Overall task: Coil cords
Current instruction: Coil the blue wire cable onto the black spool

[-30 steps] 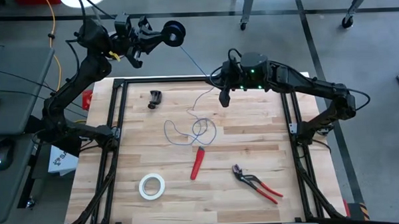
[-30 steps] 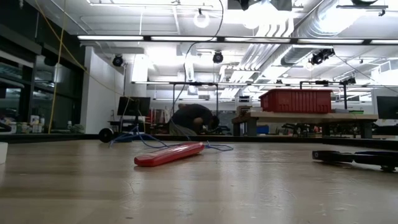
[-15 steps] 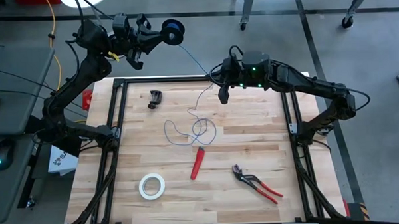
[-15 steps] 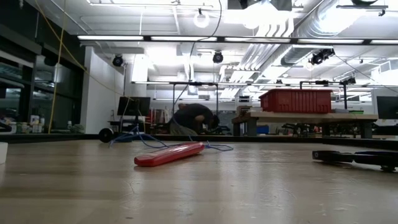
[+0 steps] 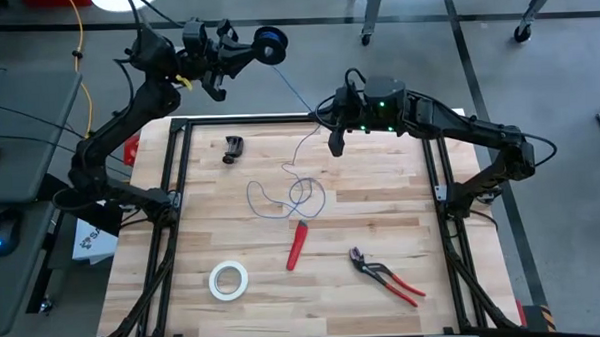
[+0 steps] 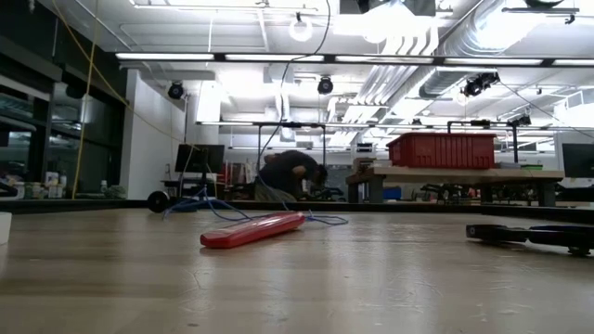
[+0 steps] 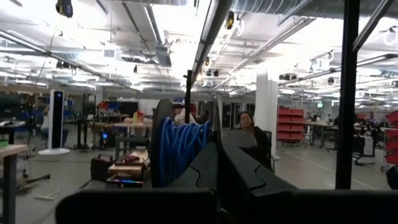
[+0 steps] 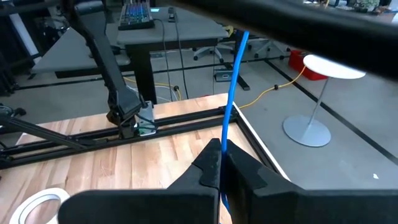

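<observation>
A small black spool (image 5: pixel 268 44) wound with blue wire (image 7: pixel 180 149) is in the air beyond the table's far left corner, at the tips of my left gripper (image 5: pixel 246 52), which is shut on it. The thin blue wire (image 5: pixel 295 94) runs from the spool down to my right gripper (image 5: pixel 335 143), which is shut on it above the table's far middle. Below that gripper the wire lies in loose loops (image 5: pixel 293 195) on the wood, and these also show in the low view (image 6: pixel 215 210). My left gripper holds the spool at its fingertips (image 7: pixel 214 163), at the spool's flange (image 7: pixel 210 134) on the finger side; the fingers hide the exact spot. The fingers reach out about level toward the table's right. The spool is lifted clear, beyond the table's far edge. My right gripper pinches the single strand of wire (image 8: pixel 225 138) between its two fingertips, which point nearer level than down, toward the table's left. Above the fingers the strand runs straight and taut toward the spool. Below them it hangs slack, its loops on the table.
A red-handled tool (image 5: pixel 298 245) lies just near the loops, red-handled pliers (image 5: pixel 386 276) at the near right, a white tape roll (image 5: pixel 228 279) at the near left, a small black clip (image 5: pixel 233 149) at the far left. A black frame rail (image 5: pixel 248 119) edges the table.
My left gripper has moved the spool a little toward the table's right and farther beyond the far edge. My right gripper has kept its place, shut on the wire.
</observation>
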You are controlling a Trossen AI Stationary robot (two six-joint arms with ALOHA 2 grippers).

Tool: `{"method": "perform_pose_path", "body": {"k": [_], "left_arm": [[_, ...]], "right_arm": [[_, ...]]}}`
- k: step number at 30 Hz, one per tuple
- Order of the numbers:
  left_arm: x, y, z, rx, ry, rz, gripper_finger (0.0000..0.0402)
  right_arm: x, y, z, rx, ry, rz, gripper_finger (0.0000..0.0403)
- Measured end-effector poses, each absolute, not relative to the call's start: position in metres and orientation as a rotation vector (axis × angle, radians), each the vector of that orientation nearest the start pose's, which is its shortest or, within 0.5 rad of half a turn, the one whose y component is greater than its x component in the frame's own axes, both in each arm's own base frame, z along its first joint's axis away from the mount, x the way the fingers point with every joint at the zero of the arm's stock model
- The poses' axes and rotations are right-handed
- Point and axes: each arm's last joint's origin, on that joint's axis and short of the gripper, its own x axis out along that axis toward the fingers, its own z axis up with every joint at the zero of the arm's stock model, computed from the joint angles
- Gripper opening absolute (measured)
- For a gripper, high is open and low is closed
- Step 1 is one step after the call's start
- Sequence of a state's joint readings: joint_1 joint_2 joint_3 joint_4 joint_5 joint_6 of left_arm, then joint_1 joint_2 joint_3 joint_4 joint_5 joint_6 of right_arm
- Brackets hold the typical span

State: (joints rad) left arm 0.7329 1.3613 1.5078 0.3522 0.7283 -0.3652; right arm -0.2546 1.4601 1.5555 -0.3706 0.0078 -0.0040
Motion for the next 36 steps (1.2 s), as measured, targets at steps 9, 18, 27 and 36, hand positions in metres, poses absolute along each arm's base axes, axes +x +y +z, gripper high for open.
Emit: {"method": "perform_pose_path", "body": {"k": [9, 18, 27, 36], "left_arm": [[0.2218, 0.1733, 0.4976, -0.046, -0.362, -0.069, 0.0], [0.2204, 0.1702, 0.5017, -0.062, -0.389, -0.115, 0.0], [0.2185, 0.1724, 0.5019, -0.12, -0.389, -0.115, 0.0], [0.2189, 0.172, 0.5008, -0.105, -0.372, -0.134, 0.0]], "right_arm": [[0.3124, -0.0815, 0.4256, 0.031, 0.242, -0.261, 0.0], [0.3127, -0.0816, 0.4271, 0.052, 0.224, -0.264, 0.0], [0.3128, -0.0804, 0.4264, 0.088, 0.228, -0.218, 0.0], [0.3127, -0.0804, 0.4266, 0.068, 0.23, -0.216, 0.0]]}}
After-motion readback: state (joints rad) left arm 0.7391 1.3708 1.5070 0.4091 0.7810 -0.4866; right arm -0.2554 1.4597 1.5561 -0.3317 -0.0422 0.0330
